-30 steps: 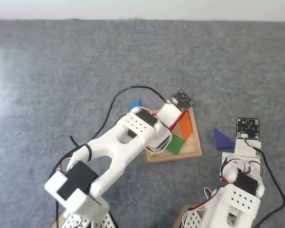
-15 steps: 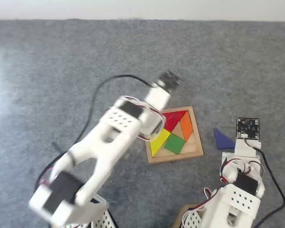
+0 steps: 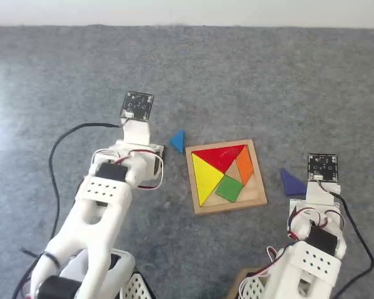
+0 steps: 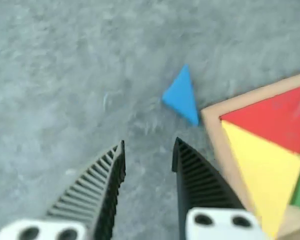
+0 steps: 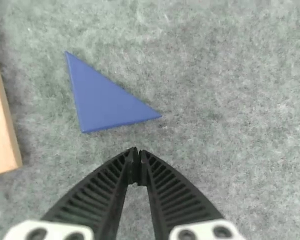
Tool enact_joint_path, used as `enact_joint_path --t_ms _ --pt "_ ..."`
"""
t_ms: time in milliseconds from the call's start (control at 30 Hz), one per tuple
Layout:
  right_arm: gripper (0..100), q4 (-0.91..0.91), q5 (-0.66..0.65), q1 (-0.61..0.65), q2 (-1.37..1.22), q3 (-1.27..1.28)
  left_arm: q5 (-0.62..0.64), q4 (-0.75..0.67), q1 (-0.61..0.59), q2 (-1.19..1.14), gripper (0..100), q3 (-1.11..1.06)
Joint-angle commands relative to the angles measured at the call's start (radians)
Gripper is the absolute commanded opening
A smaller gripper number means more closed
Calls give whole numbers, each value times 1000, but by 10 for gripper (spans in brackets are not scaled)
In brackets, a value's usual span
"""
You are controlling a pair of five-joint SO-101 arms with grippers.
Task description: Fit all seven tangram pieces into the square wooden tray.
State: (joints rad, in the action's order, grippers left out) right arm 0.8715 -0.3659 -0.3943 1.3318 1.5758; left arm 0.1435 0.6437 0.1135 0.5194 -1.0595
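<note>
Swung away from above the square wooden tray [image 3: 230, 207], the left arm is now set to the tray's left. The pieces it had covered are laid open in the high view: a red triangle [image 3: 221, 156], a yellow triangle [image 3: 204, 177], a green square [image 3: 229, 188] and an orange piece [image 3: 244, 165], with some bare wood seen toward the right side. A small light-blue triangle [image 3: 177, 141] is seen on the grey carpet [image 3: 81, 62], just beside the tray's upper left corner and outside it. The left gripper [image 4: 149, 145] is supplied by the left wrist view: its jaws are held apart over bare carpet, near that triangle but not touching it. A dark blue triangle [image 3: 292, 182] is found on the carpet to the right of the tray. In the right wrist view the right gripper [image 5: 135, 152] is seen with jaws pressed together and empty, just short of that piece.
</note>
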Motion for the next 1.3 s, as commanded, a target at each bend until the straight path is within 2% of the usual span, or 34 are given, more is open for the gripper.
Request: enact_joint_path --t_ms 0,567,667,833,933,1067,1267 --pt "9 -16 -9 13 13 -25 25 -37 51 38 155 2" --pt "9 -15 -12 21 5 -25 23 -40 41 38 155 -7" --pt "9 -7 -89 12 2 -43 23 -40 43 38 155 -8" --pt "9 143 -103 -74 2 -276 23 -77 86 38 154 -41" --pt "9 255 -143 -82 -16 -440 23 -86 114 40 154 -53" --pt "9 346 -153 -81 -182 -606 23 -86 110 40 154 -54" --pt "9 358 -153 -39 -621 -789 21 -89 75 43 154 -48"
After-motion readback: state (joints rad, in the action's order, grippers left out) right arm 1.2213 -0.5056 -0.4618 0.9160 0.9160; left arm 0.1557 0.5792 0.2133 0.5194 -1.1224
